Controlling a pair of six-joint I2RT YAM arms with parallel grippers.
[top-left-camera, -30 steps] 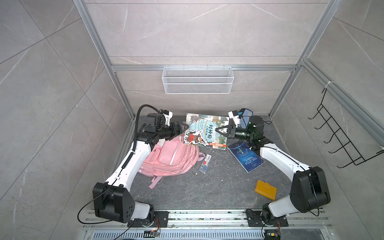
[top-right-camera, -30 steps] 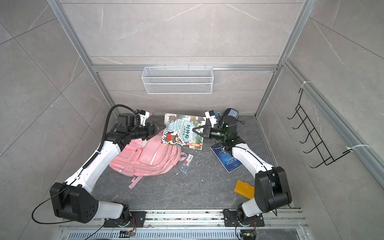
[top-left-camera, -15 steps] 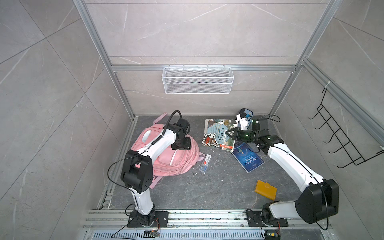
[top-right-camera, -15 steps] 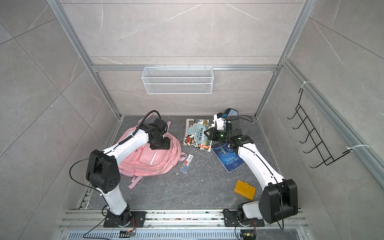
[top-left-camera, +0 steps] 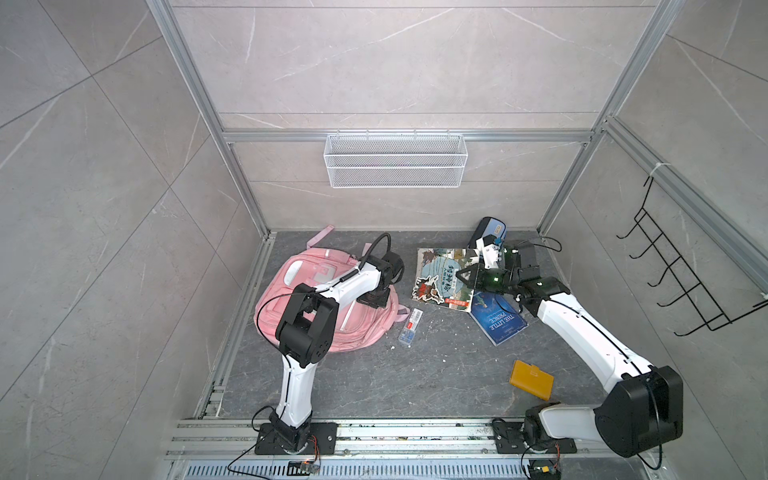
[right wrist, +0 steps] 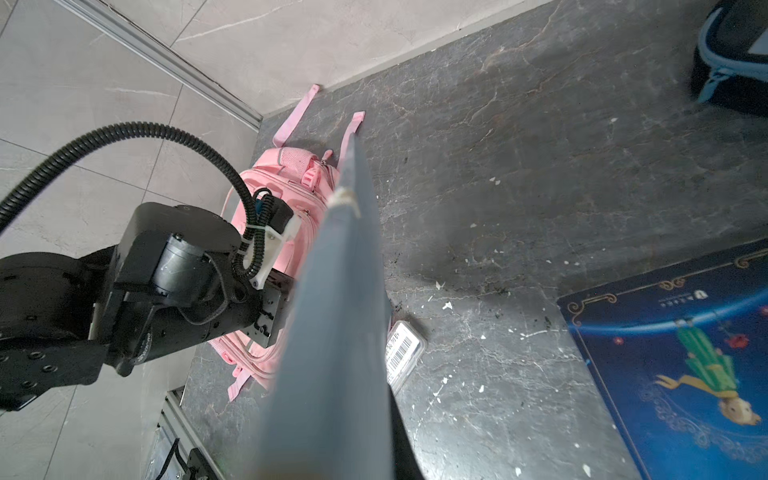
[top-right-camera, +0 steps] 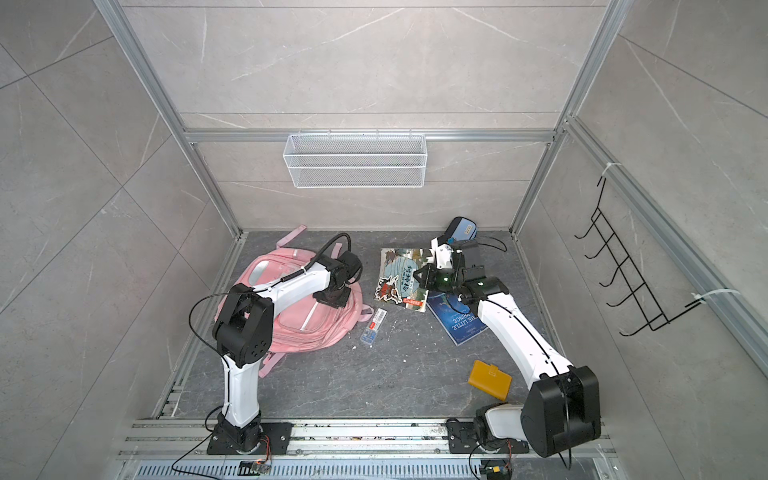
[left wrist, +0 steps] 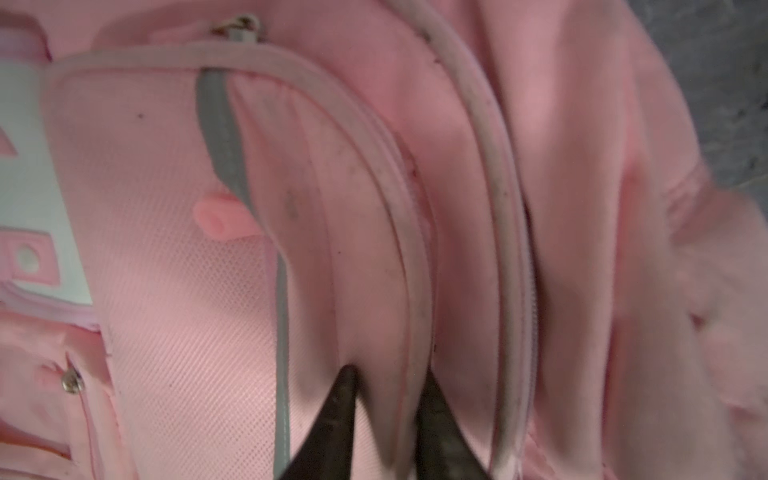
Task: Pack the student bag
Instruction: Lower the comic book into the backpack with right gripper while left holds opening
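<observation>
- The student bag (top-left-camera: 299,274), soft pink fabric with pale piping, is lying flat at 9 o'clock on the dark stone tabletop (top-left-camera: 436,374); what it is holding cannot be told.
- A white wire basket (top-left-camera: 395,178) is hanging on the wall at 12 o'clock, and a blue pencil case (top-left-camera: 492,228) is sitting at 1 o'clock.
- The left arm is bending high at the elbow with its wrist pointing down; the left pincer (left wrist: 388,374) is open around a fabric ridge on the bag's front.
- The right arm is stretching low towards 11 o'clock; the right pincer (top-left-camera: 460,274) is grasping a glossy picture book (top-left-camera: 432,278) by its edge and holding it tilted.
</observation>
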